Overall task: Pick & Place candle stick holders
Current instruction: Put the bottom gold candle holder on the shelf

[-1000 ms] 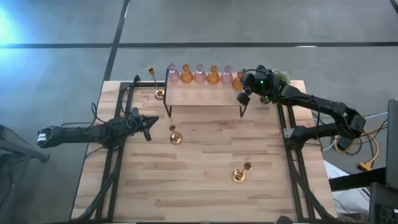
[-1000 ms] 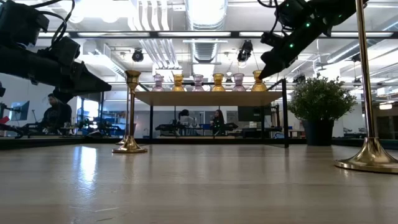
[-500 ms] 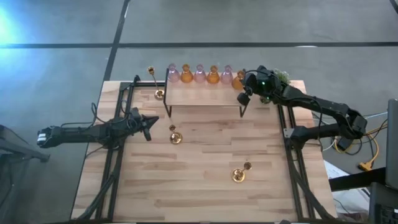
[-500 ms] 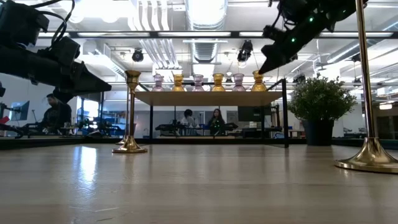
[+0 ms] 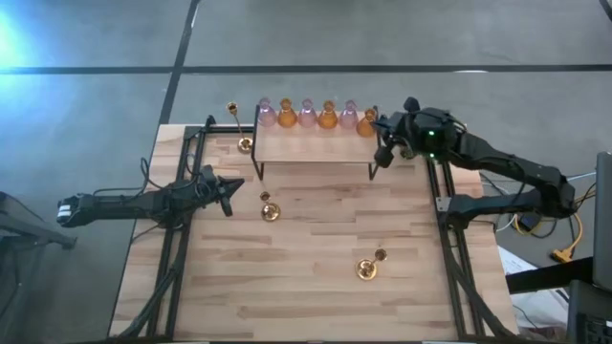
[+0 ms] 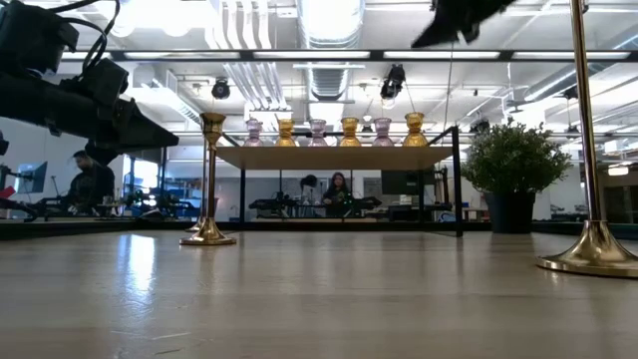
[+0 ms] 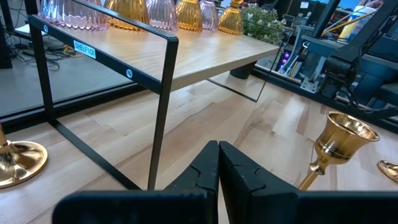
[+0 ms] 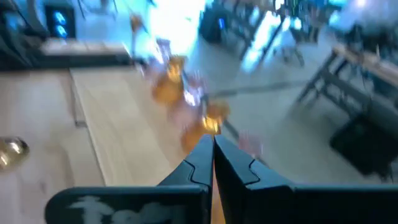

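Six amber and pink glass holders (image 5: 317, 114) stand in a row on a black-framed wooden shelf (image 5: 316, 145) at the table's far side; the row also shows in the low view (image 6: 333, 131). Three gold candlesticks stand upright on their round bases: one left of the shelf (image 5: 239, 132), one mid-table (image 5: 269, 207), one nearer the front (image 5: 368, 266). My right gripper (image 5: 385, 156) is shut and empty, high above the shelf's right end (image 6: 424, 40). My left gripper (image 5: 228, 194) hovers shut and empty left of the mid-table candlestick (image 7: 341, 142).
A green potted plant (image 6: 513, 165) stands beyond the shelf's right end. Black frame rails (image 5: 172, 258) run along both table sides. Bare wood (image 5: 306, 287) lies across the table's near half. People sit in the room behind.
My right gripper has risen from beside the amber holder at the shelf's right end, drawing back toward the table's right edge and tipping a little. It has stayed shut. The holders have kept their places.
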`<action>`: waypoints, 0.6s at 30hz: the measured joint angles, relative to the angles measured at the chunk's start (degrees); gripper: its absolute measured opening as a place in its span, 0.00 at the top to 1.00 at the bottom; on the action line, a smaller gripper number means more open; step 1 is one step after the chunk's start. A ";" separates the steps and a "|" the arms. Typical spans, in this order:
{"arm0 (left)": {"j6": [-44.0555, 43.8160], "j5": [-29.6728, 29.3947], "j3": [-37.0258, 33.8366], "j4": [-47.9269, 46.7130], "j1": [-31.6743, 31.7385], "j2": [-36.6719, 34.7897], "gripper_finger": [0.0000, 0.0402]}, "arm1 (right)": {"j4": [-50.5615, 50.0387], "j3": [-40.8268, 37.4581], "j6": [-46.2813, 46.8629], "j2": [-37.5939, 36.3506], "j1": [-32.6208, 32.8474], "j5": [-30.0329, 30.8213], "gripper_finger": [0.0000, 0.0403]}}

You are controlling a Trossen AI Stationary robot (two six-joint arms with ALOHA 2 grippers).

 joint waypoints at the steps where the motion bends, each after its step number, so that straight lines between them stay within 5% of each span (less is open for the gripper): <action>1: 0.00 0.02 0.00 0.00 -0.02 0.01 0.97 | 0.04 1.32 -0.32 -0.11 0.79 -0.06 0.98; 9: 0.00 0.02 0.00 0.00 -0.02 -0.01 0.97 | -2.93 17.14 -1.84 7.76 4.49 -0.40 0.98; 18: 0.00 0.01 0.00 -0.02 -0.01 -0.01 0.97 | -12.11 40.07 -8.30 25.01 5.70 -8.53 0.98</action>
